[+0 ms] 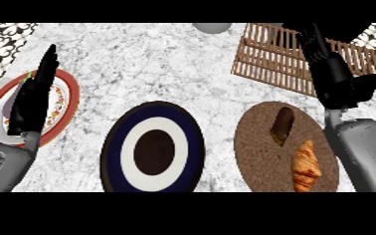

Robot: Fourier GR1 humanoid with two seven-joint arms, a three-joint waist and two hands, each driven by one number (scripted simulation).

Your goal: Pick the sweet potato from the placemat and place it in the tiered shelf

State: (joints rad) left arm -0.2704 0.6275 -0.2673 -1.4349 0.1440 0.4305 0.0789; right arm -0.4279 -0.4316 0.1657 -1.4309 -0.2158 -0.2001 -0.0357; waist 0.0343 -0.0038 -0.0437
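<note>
One brown round placemat [257, 129] is lying at the near right of the marble tabletop [147, 64], carrying two items: one dark sweet potato [283, 124] at its far part and one croissant [305, 167] just nearer. One slatted wooden tiered shelf [275, 62] is sitting at the far right. Two plates are showing: a navy and white plate [121, 139] at near centre and a red-rimmed plate [67, 99] at the left. The left robot hand [33, 99] is resting open over the red-rimmed plate, fingers straight. The right robot hand [334, 82] is reaching over the shelf; I cannot tell its finger state.
</note>
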